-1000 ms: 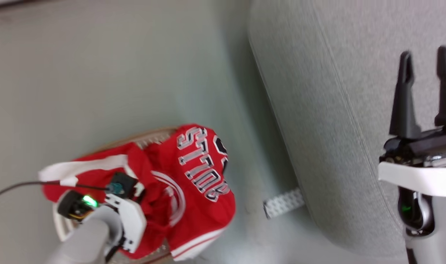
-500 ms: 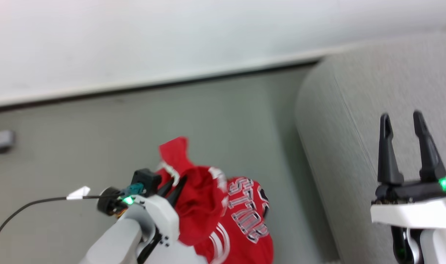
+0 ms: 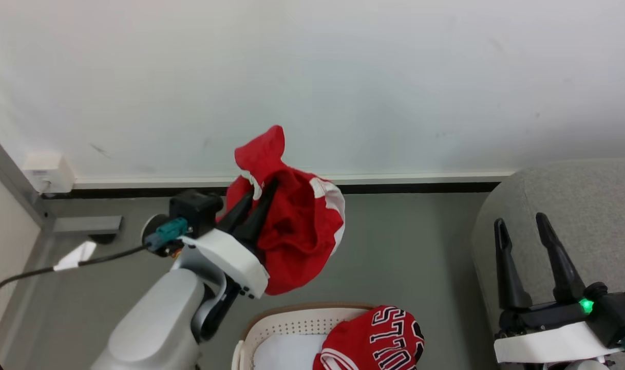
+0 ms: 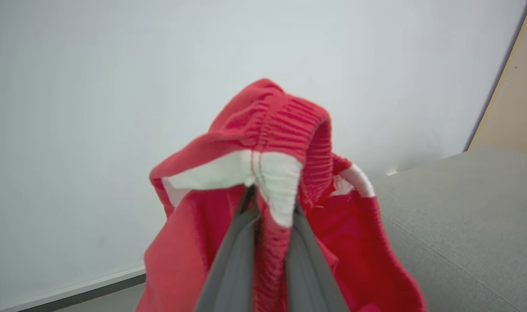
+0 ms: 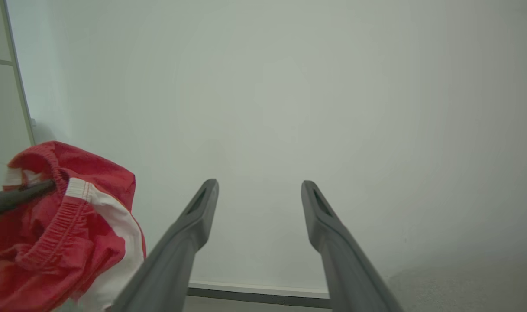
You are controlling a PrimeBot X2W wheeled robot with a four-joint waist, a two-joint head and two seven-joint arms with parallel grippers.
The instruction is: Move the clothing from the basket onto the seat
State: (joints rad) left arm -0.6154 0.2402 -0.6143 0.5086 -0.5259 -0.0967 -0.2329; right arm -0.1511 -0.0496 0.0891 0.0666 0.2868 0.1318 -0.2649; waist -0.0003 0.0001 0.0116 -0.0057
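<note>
My left gripper [image 3: 261, 187] is shut on a red garment with white trim bands [image 3: 291, 231], which hangs bunched in the air above the floor. The left wrist view has the same garment [image 4: 267, 173] pinched at its elastic band between my fingers. A red jersey with block letters [image 3: 379, 339] lies in the cream basket [image 3: 291, 321] at the bottom edge. My right gripper [image 3: 523, 226] stands open over the grey seat [image 3: 589, 205], nothing between its fingers [image 5: 202, 216]. The held garment [image 5: 64, 225] hangs at the left of the right wrist view.
A white wall with a dark baseboard [image 3: 420, 187] runs behind. A wall socket box [image 3: 48, 172] and a grey post [image 3: 14, 174] stand at the left. A black cable [image 3: 60, 264] trails from my left wrist. A white pad [image 3: 286, 352] lies in the basket.
The head view has tilted upward, bringing in the wall. My left gripper has lifted the white-trimmed red garment up out of the basket. The lettered jersey stays in the basket.
</note>
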